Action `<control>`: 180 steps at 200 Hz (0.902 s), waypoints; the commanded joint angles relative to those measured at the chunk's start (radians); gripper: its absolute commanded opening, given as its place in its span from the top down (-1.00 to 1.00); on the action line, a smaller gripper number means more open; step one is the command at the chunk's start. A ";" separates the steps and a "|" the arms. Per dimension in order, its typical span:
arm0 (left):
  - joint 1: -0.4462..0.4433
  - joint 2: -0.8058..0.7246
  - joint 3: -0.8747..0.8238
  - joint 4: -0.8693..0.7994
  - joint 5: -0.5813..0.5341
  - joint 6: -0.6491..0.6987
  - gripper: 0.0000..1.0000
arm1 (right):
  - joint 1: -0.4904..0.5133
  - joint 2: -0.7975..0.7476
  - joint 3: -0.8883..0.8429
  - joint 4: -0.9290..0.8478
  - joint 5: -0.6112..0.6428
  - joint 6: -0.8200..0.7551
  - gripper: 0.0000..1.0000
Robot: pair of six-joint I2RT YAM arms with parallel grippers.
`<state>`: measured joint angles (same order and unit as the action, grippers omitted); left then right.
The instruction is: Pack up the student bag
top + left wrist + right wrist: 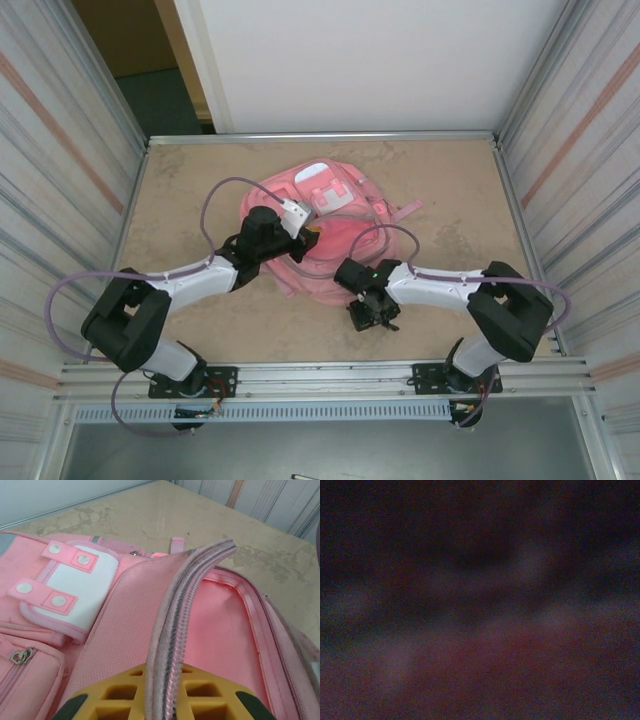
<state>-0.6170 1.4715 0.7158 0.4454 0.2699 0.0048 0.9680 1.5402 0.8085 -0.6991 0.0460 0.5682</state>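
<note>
The left arm [190, 280] is found folded back at the elbow close to its base and stretched forward and inward. Its left gripper [306, 240] is set at the opened rim of the student bag [340, 215], and in the wrist view the yellow fingers [115, 700] are seen drawn together with the zipped edge pinched between them. The right arm [440, 285] is likewise folded at the elbow and extended inward, with the right gripper [368, 316] pointed downward at the bag's near edge; the spread of its fingers cannot be determined, the right wrist view being dark and blurred.
</note>
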 commanded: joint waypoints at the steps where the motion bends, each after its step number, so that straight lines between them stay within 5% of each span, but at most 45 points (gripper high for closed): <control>1: 0.020 -0.030 -0.011 0.025 0.004 0.012 0.71 | 0.040 0.046 0.008 -0.020 -0.042 -0.007 0.18; 95: 0.034 -0.047 -0.010 0.016 0.024 0.014 0.71 | 0.187 0.002 0.026 0.074 -0.127 -0.155 0.94; 137: 0.036 -0.065 0.002 -0.003 0.038 -0.005 0.70 | 0.253 -0.147 0.012 0.120 -0.063 -0.173 1.00; 180: 0.039 -0.063 0.011 0.008 0.052 -0.055 0.70 | 0.207 -0.330 0.019 0.166 -0.067 -0.105 1.00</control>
<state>-0.5934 1.4464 0.7063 0.4313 0.2966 -0.0071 1.2060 1.3010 0.8242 -0.5678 -0.0231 0.4301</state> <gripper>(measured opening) 0.149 0.083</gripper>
